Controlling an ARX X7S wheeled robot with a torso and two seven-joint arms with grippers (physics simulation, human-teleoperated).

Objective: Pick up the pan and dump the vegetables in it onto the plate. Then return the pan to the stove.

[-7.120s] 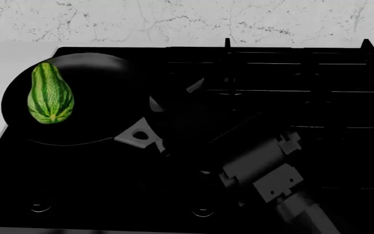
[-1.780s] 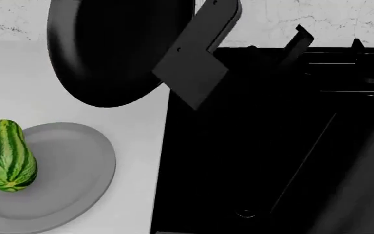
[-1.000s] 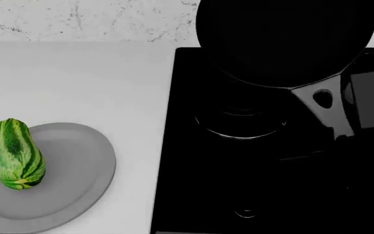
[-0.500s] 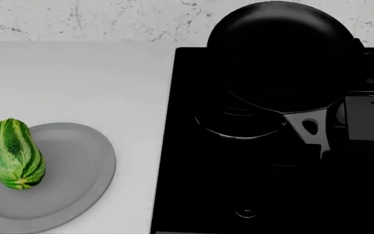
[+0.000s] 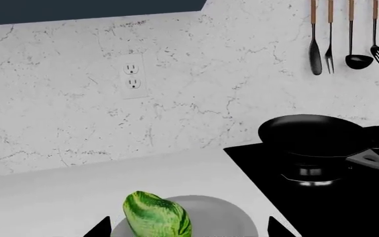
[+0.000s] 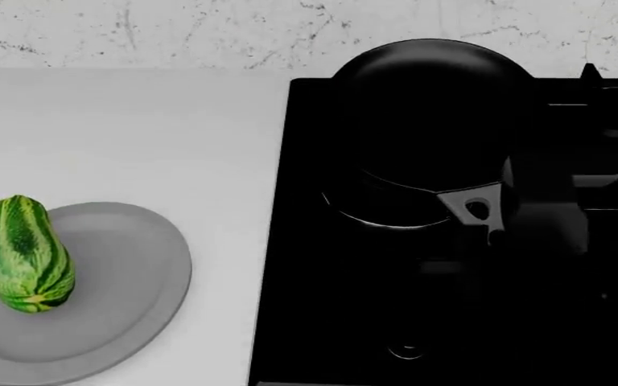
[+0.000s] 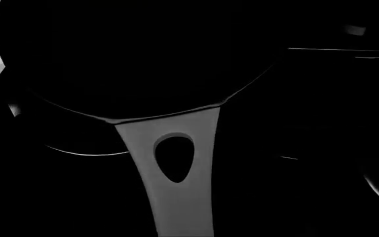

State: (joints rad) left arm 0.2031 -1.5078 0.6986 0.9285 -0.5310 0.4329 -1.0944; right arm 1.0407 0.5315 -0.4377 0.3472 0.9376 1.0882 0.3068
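The pan (image 6: 427, 129) hangs low over the burner at the left end of the stove (image 6: 320, 322), empty, its grey handle bracket (image 6: 478, 207) pointing toward the robot, so the step in hand looks like setting it down. To do that well, lower it level so the base meets the grate flat and centred on the burner ring, keep the handle from swinging out over the counter (image 6: 126, 137), and let go only once the pan's weight is plainly on the grate; I cannot tell whether it touches yet. The vegetable (image 6: 28, 253) already lies on the left part of the plate (image 6: 138, 281), well apart from the stove, so the dumping seems done. The right arm reaches in from the stove's right side along the handle, its dark body barely standing out against the black cooktop; the right wrist view looks straight down the bracket into the pan, which suggests the right pincer is clamped on the handle, though its fingers are not visible and I cannot tell for sure. The left pincer (image 5: 186, 229) waits just short of the plate, on the robot's side, its two dark tips apart and holding nothing.
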